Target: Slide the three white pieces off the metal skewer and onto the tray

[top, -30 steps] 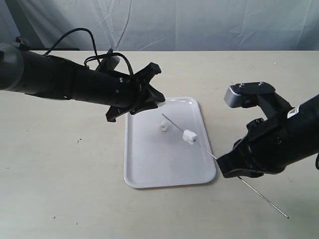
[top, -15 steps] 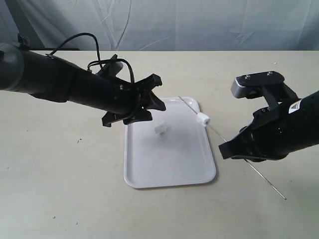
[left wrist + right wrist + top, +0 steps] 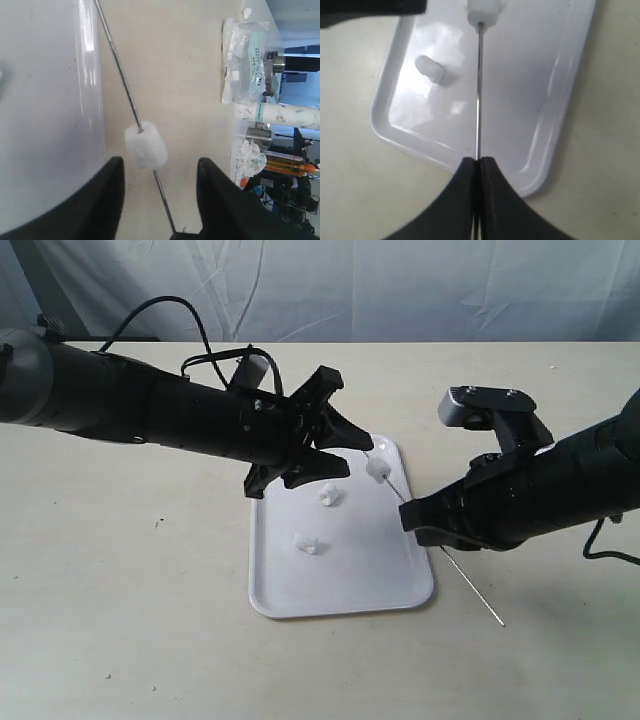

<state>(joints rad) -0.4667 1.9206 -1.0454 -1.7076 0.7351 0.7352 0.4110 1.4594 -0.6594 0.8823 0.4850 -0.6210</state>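
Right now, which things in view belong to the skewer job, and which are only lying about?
Belong to the job:
metal skewer, held by the right gripper
white piece on it, before the open left gripper
two loose white pieces on the tray

Only lying about:
plastic packet
white tube
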